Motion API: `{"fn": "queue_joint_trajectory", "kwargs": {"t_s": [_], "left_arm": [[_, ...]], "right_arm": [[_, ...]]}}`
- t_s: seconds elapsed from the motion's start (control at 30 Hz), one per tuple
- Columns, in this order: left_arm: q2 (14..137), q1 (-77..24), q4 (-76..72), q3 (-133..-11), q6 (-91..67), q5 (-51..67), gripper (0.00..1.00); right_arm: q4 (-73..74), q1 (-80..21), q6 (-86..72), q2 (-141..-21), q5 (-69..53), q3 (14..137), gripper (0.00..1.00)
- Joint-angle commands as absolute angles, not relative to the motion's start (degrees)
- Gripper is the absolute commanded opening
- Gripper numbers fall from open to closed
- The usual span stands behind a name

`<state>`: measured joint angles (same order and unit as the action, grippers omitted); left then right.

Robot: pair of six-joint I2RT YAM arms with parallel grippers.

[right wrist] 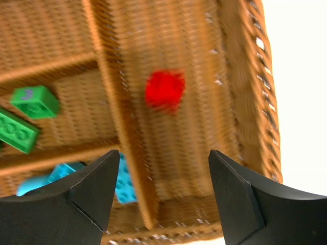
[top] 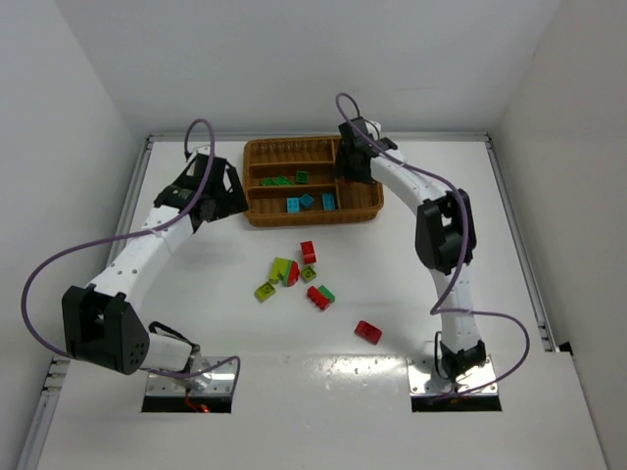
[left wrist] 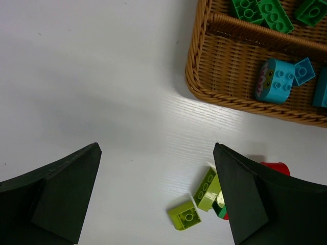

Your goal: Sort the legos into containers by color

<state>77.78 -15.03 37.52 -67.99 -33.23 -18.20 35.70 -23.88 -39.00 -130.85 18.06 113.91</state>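
The wicker tray (top: 313,220) stands at the back centre. My right gripper (top: 351,162) hovers over its upright right-hand slot, open (right wrist: 163,153), nothing between the fingers. A blurred red lego (right wrist: 164,90) shows inside that slot, clear of the fingers. Green legos (right wrist: 34,101) and cyan legos (right wrist: 124,184) lie in the long slots left of the divider (right wrist: 115,102). My left gripper (top: 220,196) is wide open (left wrist: 156,148) over bare table left of the tray (left wrist: 225,56). Lime legos (left wrist: 185,215) (left wrist: 207,189) lie to the front right of it.
Loose legos lie on the white table in front of the tray: red ones (top: 308,252) (top: 318,298) (top: 367,332), lime ones (top: 281,267) (top: 265,291) and a dark green one (top: 326,292). White walls enclose the table.
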Motion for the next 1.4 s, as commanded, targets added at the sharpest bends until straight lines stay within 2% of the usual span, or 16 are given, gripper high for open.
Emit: {"fn": "queue_joint_trajectory", "kwargs": {"t_s": [0.0, 0.1, 0.2, 0.27, 0.33, 0.47, 0.63, 0.8, 0.93, 1.03, 1.13, 1.33, 1.37], "left_arm": [[76.03, -14.94, 37.79, -70.05, -32.78, -19.07, 0.99], [76.03, -14.94, 37.79, -70.05, -32.78, -19.07, 0.99], [76.03, -14.94, 37.79, -70.05, -32.26, -18.54, 0.99], [76.03, -14.94, 37.79, -69.44, -32.26, -18.54, 0.99], [76.03, -14.94, 37.18, -68.82, -32.26, -18.54, 0.99], [76.03, -14.94, 36.04, -68.2, -32.26, -17.93, 0.99], [76.55, -14.94, 35.51, -67.68, -32.26, -17.31, 0.99], [76.55, -14.94, 34.98, -67.68, -32.26, -16.79, 0.99], [77.08, -14.94, 34.98, -67.68, -32.26, -16.27, 0.99], [77.61, -14.94, 34.98, -67.68, -32.26, -16.26, 0.99], [77.61, -14.94, 34.98, -67.68, -32.26, -16.26, 0.99], [77.61, -14.94, 34.98, -67.68, -32.26, -16.26, 0.99], [77.61, -14.94, 34.98, -67.68, -32.26, -16.26, 0.99]], "right_arm": [[35.87, -24.52, -37.53, -120.79, 20.3, 106.24, 0.71], [31.3, -25.04, -36.39, -107.7, 19.96, 88.73, 0.7], [29.09, -25.74, -35.07, -94.72, 13.22, 71.5, 0.7], [32.15, -26.36, -37.43, -89.41, 10.39, 61.41, 0.73], [33.13, -28.11, -39.02, -82.03, 5.12, 52.53, 0.81], [33.13, -31.45, -40.43, -72.35, -6.38, 42.48, 0.91], [35.86, -36.38, -39.02, -70.49, -9.83, 37.02, 0.96], [33.57, -43.48, -37.97, -71.63, -11.16, 35.16, 0.96], [33.74, -49.3, -37.27, -77.51, -5.21, 38.31, 0.96], [35.33, -52.99, -37.27, -82.96, -0.27, 41.48, 0.92], [36.73, -54.84, -37.96, -86.22, 2.81, 42.01, 0.84], [37.44, -55.46, -41.3, -84.47, 8.44, 41.48, 0.56], [37.44, -55.46, -41.83, -84.46, 8.96, 41.48, 0.47]]}}
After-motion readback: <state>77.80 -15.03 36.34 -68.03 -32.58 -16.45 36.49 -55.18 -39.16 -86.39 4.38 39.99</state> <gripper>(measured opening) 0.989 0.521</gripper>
